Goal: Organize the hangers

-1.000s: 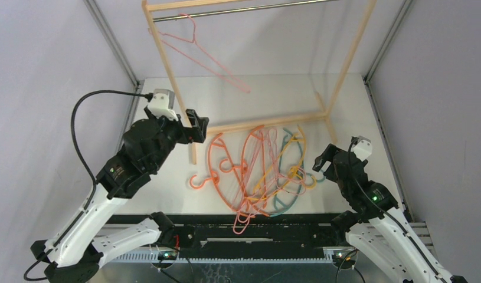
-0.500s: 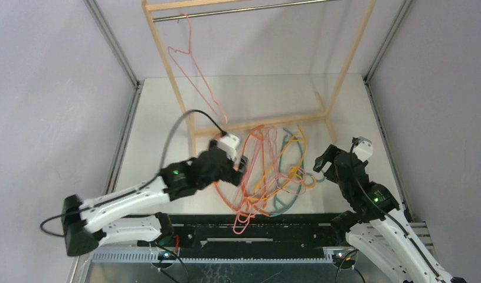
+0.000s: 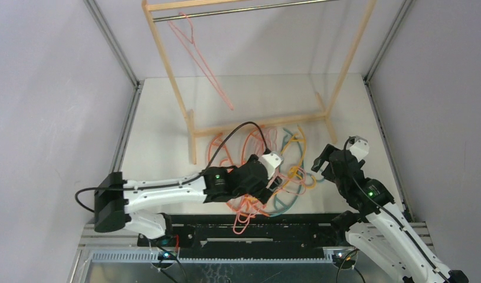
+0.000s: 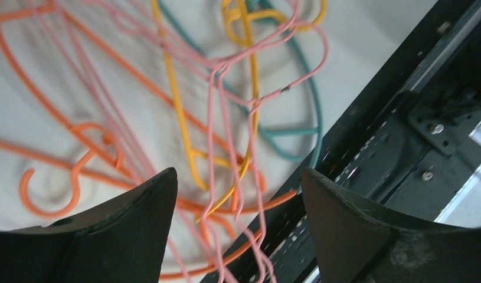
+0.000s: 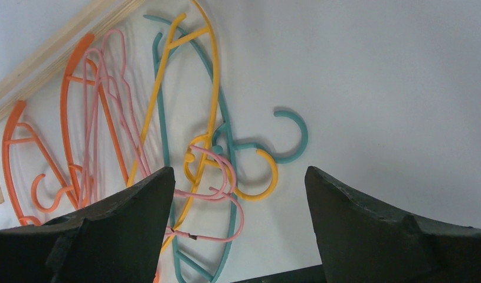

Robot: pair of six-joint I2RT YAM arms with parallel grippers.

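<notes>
The hangers [image 5: 214, 76] are thin, smooth triangles with curly hooks, pink, orange, yellow and teal. Most lie in a tangled pile on the table [image 3: 161, 124], just in front of the rack [image 3: 167, 65]. One pink hanger [image 3: 196, 50] hangs tilted from the shiny metal rod [image 3: 244, 9]. The rack is made of pale wood sticks. The left claw [image 4: 236, 177] is over the pile with its jaws wide apart, holding nothing. The right claw [image 5: 238, 171] is wide apart too, beside the pile's right edge. The table is flat, white and smooth. The walls [image 3: 49, 88] are plain pale grey.
</notes>
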